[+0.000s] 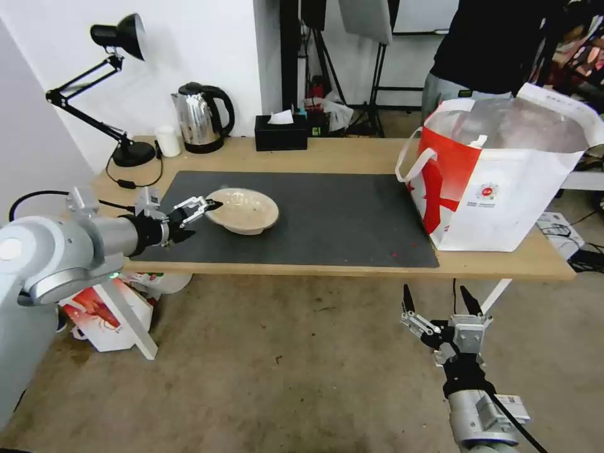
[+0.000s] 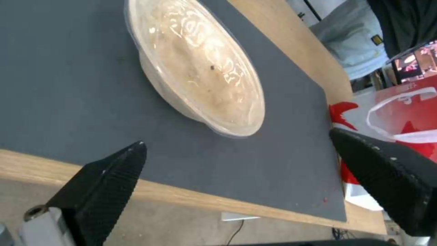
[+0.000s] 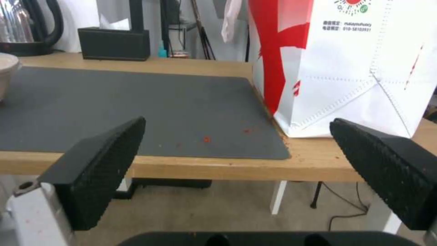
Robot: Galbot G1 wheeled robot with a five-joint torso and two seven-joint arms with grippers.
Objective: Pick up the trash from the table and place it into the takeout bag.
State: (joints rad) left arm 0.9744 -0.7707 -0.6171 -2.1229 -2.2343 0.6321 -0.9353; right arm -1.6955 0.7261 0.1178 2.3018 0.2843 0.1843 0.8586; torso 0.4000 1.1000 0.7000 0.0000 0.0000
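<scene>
You have the table (image 1: 352,154) across your head view, its light wood top carrying the dark grey mat (image 1: 327,214); take that mat as your landmark. Off the mat's right end, touching its edge, stands the takeout bag (image 1: 503,189), white and red, mouth open and foil lining showing, white strap handles hanging toward the mat. Your right wrist view gives you what the head view cannot: the bag's base (image 3: 346,102) sits on the bare wood just beside the mat's corner, with red specks on the mat (image 3: 136,112) close by.

On the mat's left half sits the shallow beige paper bowl (image 1: 244,210), upright. Your left wrist view shows you the bowl (image 2: 200,68) from nearby, with a glossy clear film over its pale inside.

Beyond the mat's far edge you can see the black tissue box (image 1: 281,132), the kettle (image 1: 201,117), a small white cup (image 1: 168,140) and the desk lamp (image 1: 119,88).

Your left gripper (image 1: 202,211) is at the mat's left side, at the bowl's near-left rim; the head view cannot tell you whether it touches. The left wrist view does: the left gripper (image 2: 237,150) has its jaws spread wide, with the bowl clear of both tips.

Your right gripper (image 1: 437,301) hangs in front of the mat's near right corner, short of the table edge over the floor, jaws apart and holding nothing.
</scene>
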